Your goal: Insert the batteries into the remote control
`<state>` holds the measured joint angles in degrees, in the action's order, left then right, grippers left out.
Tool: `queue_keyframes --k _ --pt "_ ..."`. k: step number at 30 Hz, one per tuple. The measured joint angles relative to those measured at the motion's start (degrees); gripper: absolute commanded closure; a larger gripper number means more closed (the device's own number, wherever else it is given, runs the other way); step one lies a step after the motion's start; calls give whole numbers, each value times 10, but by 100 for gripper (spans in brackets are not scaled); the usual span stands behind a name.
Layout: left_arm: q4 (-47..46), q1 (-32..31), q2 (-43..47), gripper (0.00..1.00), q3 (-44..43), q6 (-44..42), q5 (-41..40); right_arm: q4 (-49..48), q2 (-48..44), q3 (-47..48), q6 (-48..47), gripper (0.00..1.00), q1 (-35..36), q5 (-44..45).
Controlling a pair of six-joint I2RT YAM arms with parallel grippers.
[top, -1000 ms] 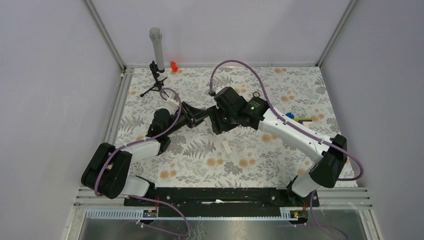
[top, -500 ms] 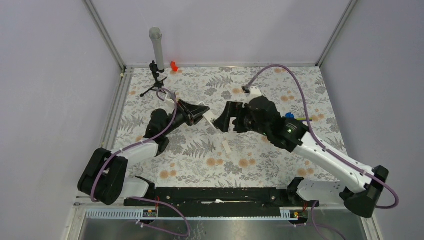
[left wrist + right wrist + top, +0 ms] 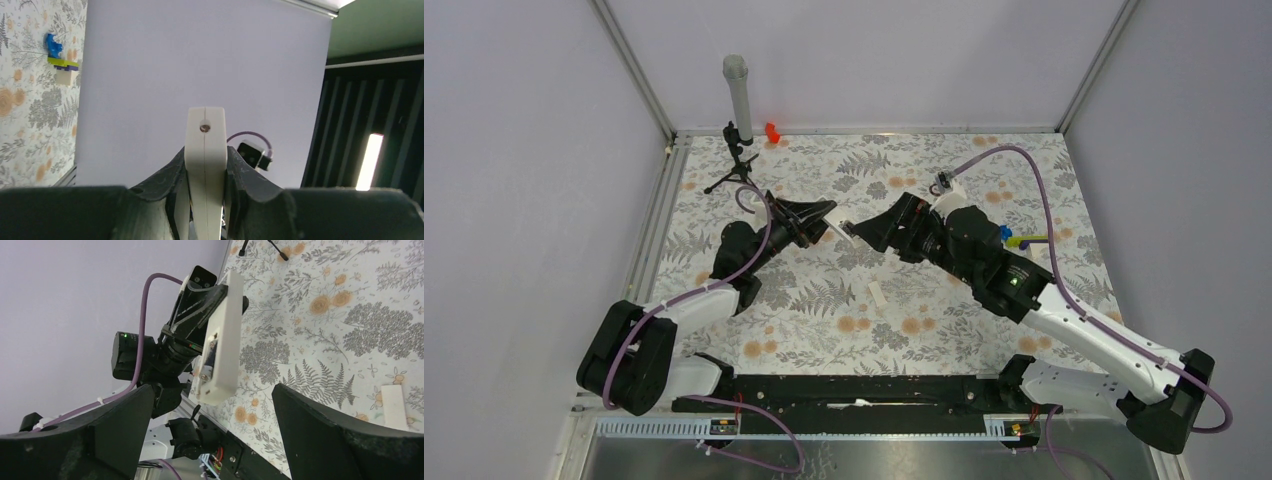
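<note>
My left gripper (image 3: 822, 222) is shut on the white remote control (image 3: 845, 233) and holds it above the table, its free end pointing at the right gripper. In the left wrist view the remote (image 3: 205, 150) stands clamped between the two fingers. In the right wrist view the remote (image 3: 223, 335) shows an open slot in its face with a dark, partly metallic cylinder (image 3: 210, 356) inside, apparently a battery. My right gripper (image 3: 876, 232) is open wide and empty, a short way from the remote's end; its fingers (image 3: 345, 435) frame the view. No loose batteries show.
A short white strip (image 3: 876, 294) lies on the floral table in front of the grippers, also in the right wrist view (image 3: 392, 400). A blue-and-yellow toy piece (image 3: 1016, 238) lies at the right. A small tripod (image 3: 732, 165), grey tube (image 3: 737, 95) and red object (image 3: 771, 131) stand at the back left.
The right gripper has moved up, away from the remote it was pressed against, and now stands open. The left gripper has lifted and tilted the remote slightly.
</note>
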<state>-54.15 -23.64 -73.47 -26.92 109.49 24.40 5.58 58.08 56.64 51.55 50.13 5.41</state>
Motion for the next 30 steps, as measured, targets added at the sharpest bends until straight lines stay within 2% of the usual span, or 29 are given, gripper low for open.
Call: queue_keyframes --k 5,11,14,19,27,30 --pt "-2 0 0 100 2 27 -10 -30 -1 -26 37 18 0 -1" --pt "-2 0 0 100 2 32 -13 -69 -3 -38 63 40 0 -3" --pt "-2 0 0 100 2 33 -13 -80 -4 -42 71 47 0 -1" --pt "-4 0 0 100 2 35 -14 -85 -4 -46 79 51 0 2" --pt "-9 -9 0 100 2 35 -14 -86 6 -46 86 48 -6 6" --pt "-10 -12 0 100 2 35 -14 -86 14 -46 86 50 -7 6"
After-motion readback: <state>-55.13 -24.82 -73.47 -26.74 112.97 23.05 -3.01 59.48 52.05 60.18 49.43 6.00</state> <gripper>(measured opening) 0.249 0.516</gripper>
